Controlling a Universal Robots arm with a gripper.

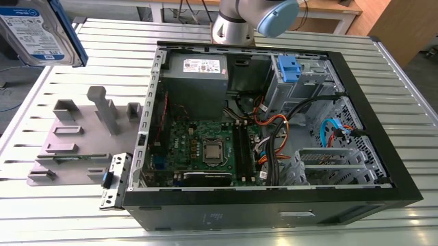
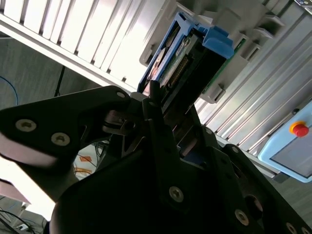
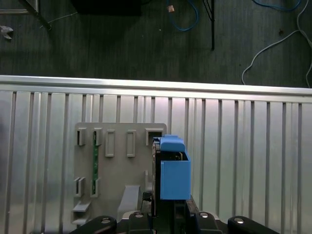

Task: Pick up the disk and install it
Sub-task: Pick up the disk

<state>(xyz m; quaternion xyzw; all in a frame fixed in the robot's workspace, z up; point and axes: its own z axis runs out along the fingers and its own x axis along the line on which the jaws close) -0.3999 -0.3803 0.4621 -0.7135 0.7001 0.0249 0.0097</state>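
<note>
The disk (image 1: 38, 31), a silver drive with a white-and-blue label and a blue frame, hangs in the air at the exterior view's top left, above the table edge. In the second wrist view my gripper (image 2: 161, 105) is shut on the disk (image 2: 180, 53), with a black finger pressed on each side. In the first wrist view the disk (image 3: 173, 170) shows edge-on with its blue carrier, rising from my gripper (image 3: 168, 214) over the grey fixture plate (image 3: 117, 165). The open computer case (image 1: 274, 128) lies to the exterior view's right of the disk.
The grey fixture plate (image 1: 75, 138) with upright holders sits on the slatted metal table (image 1: 403, 82), beside the case. Inside the case, a blue bracket (image 1: 289, 69) sits in the drive bay, with the motherboard (image 1: 205, 148) and cables around it. A pendant with a red button (image 2: 292, 141) lies on the table.
</note>
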